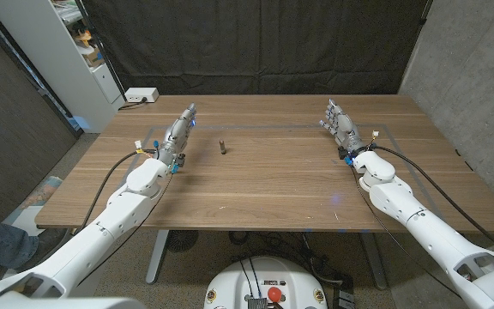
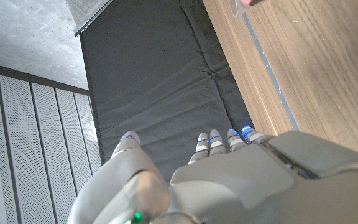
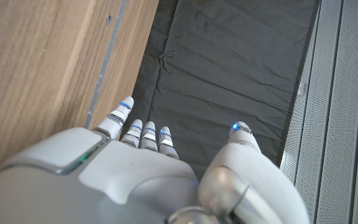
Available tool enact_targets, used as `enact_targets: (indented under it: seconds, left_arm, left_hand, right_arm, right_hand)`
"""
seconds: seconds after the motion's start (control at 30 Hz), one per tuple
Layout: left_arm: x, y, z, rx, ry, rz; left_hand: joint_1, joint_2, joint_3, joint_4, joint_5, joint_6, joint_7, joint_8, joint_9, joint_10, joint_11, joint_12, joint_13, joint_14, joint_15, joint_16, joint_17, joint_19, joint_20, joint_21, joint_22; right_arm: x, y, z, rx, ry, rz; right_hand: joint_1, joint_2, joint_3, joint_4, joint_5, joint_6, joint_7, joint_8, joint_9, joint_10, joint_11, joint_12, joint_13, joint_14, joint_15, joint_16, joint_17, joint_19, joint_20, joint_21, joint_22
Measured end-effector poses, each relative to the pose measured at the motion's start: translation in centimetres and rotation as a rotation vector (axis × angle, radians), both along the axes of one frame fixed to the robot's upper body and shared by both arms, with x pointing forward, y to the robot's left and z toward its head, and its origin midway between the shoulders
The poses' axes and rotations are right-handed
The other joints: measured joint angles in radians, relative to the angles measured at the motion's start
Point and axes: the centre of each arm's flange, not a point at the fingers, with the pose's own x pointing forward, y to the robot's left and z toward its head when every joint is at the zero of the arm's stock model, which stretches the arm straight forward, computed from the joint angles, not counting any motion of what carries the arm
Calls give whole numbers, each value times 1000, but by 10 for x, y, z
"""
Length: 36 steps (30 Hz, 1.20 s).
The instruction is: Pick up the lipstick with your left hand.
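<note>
Head view: the lipstick (image 1: pixel 222 147) is on the wooden table (image 1: pixel 264 197), a small dark tube at the left-centre, well clear of the edges. My left hand (image 1: pixel 178 131) is just to its left, near but not touching, fingers extended and pointing away from me, holding nothing. My right hand (image 1: pixel 340 125) is far off on the other side, fingers apart, also empty. A white power strip (image 1: pixel 140 95) sits on the table's far left corner. Faint tape lines mark the tabletop.

Left wrist view: I see the back of my own left hand (image 2: pixel 229 180), fingertips (image 2: pixel 230 134) straight and spread over the table edge with the black curtain (image 2: pixel 160 81) beyond. Nothing is held. The lipstick isn't something I can make out here.

Right wrist view: right hand (image 3: pixel 142 180) likewise stretched out, fingers apart, nothing in it.

Step, as I judge it: pre-grasp, approach not yet made. Next I need to shift the left hand rightward toward the tube, lower it, then pinch the tube. It is small and may roll, so go slowly.
</note>
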Motion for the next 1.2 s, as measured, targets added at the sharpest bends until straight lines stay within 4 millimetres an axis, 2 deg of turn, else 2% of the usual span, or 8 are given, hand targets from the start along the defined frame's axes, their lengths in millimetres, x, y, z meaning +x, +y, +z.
enact_targets:
  seconds: [0.13, 0.37, 0.73, 0.87, 1.0, 1.2]
  left_arm:
    - [-5, 1, -2, 5, -5, 9]
    - [-12, 6, -5, 12, -14, 37]
    - [-21, 11, -8, 19, -27, 65]
    - [-23, 11, -8, 25, -32, 73]
    - [-24, 11, -7, 31, -37, 83]
    - [-29, 11, -6, 43, -49, 98]
  left_hand:
    - [7, 7, 4, -4, 0, 0, 0, 0, 0, 4, -4, 0, 0, 0, 0, 0, 0, 0, 0, 0, 0]
    - [37, 19, 18, -18, 0, 6, -6, 0, 0, 7, -7, 0, 0, 0, 0, 0, 0, 2, 23, -5, 0]
    - [78, 41, 40, -40, -8, 5, -5, 0, 5, 16, -16, 4, 4, 0, 0, 0, 0, 3, 43, -5, 0]
    - [98, 46, 44, -52, -13, 11, -11, 0, 5, 23, -13, 4, 5, 0, 0, 0, 0, 3, 51, -5, 0]
    - [116, 55, 58, -66, -20, 11, -11, 0, 5, 23, -12, 4, 5, 0, 0, 0, 0, 2, 73, -5, 0]
    - [144, 57, 67, -84, -23, 16, -5, 0, 5, 31, -12, 6, 5, 0, 0, 0, 0, 1, 84, -5, 0]
  right_arm:
    - [-1, 2, -1, 0, 0, 4]
    - [-3, 3, -2, -1, -2, 6]
    - [-5, 6, -2, -5, -3, 10]
    - [-5, 6, -2, -7, -4, 11]
    - [-6, 6, -1, -8, -6, 11]
    - [-7, 5, 0, -9, -8, 9]
  right_hand:
    - [0, 0, 0, 0, 0, 4, -4, 0, 0, 0, 0, 0, 0, 0, 0, 0, 0, 0, 0, 0, 0]
    - [0, 0, 0, 0, 0, 4, -4, 0, 0, 0, 0, 0, 0, 0, 0, 0, 0, 0, 0, 0, 0]
    - [0, 0, 0, 0, 0, 4, -4, 0, 0, 0, 0, 0, 0, 0, 0, 0, 0, 0, 0, 0, 0]
    - [0, 0, 0, 0, 2, 4, -4, 0, 0, 0, 0, 0, 0, 0, 0, 0, 0, 0, 0, 0, 0]
    - [0, 0, 0, 0, 4, 8, 0, 0, 0, 0, 0, 0, 0, 0, 0, 0, 0, 0, 0, 0, 0]
    - [0, 0, 0, 0, 4, 9, 2, 0, 0, 0, 0, 0, 0, 0, 0, 0, 0, 0, 0, 0, 0]
